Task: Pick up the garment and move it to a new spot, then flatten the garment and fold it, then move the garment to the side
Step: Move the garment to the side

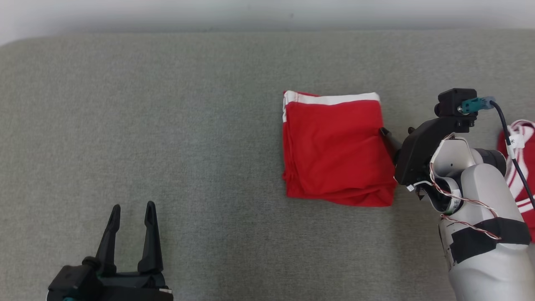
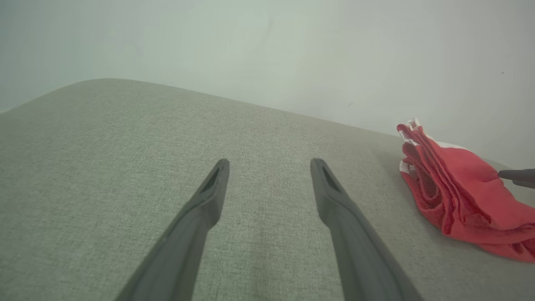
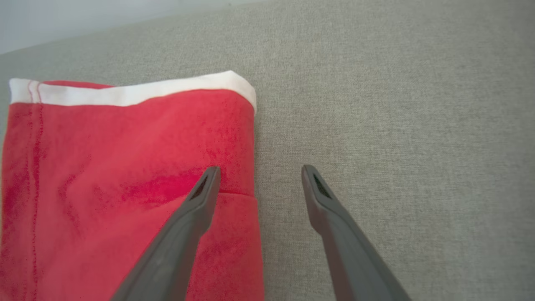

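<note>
Grey fabric surface (image 1: pixel 167 125), folded red garment (image 1: pixel 334 150), right tool (image 3: pixel 260 168) spread astride its edge

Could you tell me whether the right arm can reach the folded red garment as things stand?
Probably yes: the right pincer is open at the edge of the folded red garment, one finger over the cloth, nothing in the way.

Colour and pattern reference
Garment (image 1: pixel 334 154): solid red, white band along one edge. Fabric surface (image 1: pixel 167 125): uniform grey-green weave. Second cloth (image 1: pixel 524 125): red with white stripes. Forearm (image 1: pixel 480 188): silver-grey, black tape band.
</note>
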Controlling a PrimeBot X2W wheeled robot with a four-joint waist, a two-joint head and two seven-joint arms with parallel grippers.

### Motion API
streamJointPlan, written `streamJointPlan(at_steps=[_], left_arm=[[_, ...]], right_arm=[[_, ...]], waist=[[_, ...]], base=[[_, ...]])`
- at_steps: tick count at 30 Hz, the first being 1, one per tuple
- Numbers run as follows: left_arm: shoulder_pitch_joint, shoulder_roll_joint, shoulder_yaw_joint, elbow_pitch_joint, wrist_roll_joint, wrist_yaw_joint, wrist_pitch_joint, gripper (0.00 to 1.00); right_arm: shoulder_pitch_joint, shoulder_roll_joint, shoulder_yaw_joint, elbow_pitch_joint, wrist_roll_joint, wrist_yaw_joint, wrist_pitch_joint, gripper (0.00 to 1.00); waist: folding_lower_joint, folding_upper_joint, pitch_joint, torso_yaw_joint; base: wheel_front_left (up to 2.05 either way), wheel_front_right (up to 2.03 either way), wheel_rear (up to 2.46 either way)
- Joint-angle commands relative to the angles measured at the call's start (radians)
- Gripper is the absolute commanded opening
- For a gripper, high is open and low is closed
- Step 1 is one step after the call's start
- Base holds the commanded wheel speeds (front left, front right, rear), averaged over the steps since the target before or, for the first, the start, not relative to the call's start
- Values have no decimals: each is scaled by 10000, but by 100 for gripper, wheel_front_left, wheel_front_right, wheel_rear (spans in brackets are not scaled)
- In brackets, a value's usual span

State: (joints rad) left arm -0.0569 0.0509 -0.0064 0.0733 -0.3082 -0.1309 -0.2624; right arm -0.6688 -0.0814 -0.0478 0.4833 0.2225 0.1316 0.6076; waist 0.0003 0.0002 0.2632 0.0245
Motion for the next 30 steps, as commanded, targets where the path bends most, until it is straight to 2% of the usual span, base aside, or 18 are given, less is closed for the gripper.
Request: streamJointPlan(at_steps=[1,15,16,17,24,30], left_arm=[[-144,-6,-18,-30,-51,10,-28,100],[-338,-5,-176,-27,-30,10,-28,100],[-326,-4,-178,-45,-18,10,-28,100],[-316,-6,-197,-79,-28,10,-28,100],[-178,-4,-183,-247,89,10,-28,100],[-89,0,109,-507,325,10,-28,100]], right_arm=[[-97,36,-15,46,-70,-26,27,100],[527,192,832,888,-431,-25,1205,100],[526,124,959,818,-444,-22,1245,35],[514,17,1074,727,-485,-16,1296,0],[353,-1188,2423,-222,-217,-31,1614,0],[-156,-2446,4014,-1578,416,-29,1988,0]], waist=[[-3,-2,466,402],[-3,-2,562,418],[-3,-2,547,383],[-3,-2,534,343],[-3,-2,486,-206],[-3,-2,616,-1115]], base=[[0,0,0],[0,0,0],[0,0,0],[0,0,0],[0,0,0],[0,0,0]])
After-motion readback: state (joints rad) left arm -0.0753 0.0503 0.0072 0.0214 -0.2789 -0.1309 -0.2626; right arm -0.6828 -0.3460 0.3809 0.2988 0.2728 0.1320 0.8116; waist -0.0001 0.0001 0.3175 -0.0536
